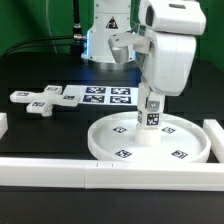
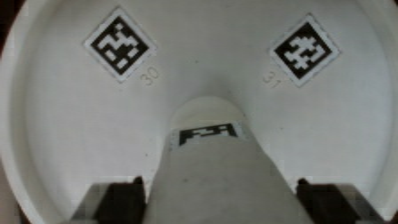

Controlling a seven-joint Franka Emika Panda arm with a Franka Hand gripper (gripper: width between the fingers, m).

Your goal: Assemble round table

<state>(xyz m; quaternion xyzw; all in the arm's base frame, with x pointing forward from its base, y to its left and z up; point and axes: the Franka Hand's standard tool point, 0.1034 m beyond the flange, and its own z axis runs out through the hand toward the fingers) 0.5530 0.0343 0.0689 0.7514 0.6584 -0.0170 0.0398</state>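
Nearest you, a long white bar (image 1: pixel 60 172) lies across the front of the black bench (image 1: pixel 40 130). Just behind it sits the large rimmed disc (image 1: pixel 108 140) of the round table, lying flat with its square markers facing up. Another white bar (image 1: pixel 213 135) runs just beside the disc on the exterior view's right, so the disc is boxed in on those two sides.

The short post (image 1: pixel 152 118) stands upright over the middle of the disc, with its lower end at the hub. You cannot tell whether it is seated there. The jaws are partly closed on the post's upper part. In the wrist view a dark finger (image 2: pixel 121 195) sits against each side of the post (image 2: pixel 217 165), with the disc (image 2: pixel 54 120) spread out beneath it. The white arm (image 1: pixel 168 55) comes down from above and hides the bench behind the post.

Farther back, towards the exterior view's left, the cross-shaped foot (image 1: pixel 42 98) lies flat, well apart from the disc. The marker board (image 1: pixel 105 96) lies just beside it, between the foot and the arm.
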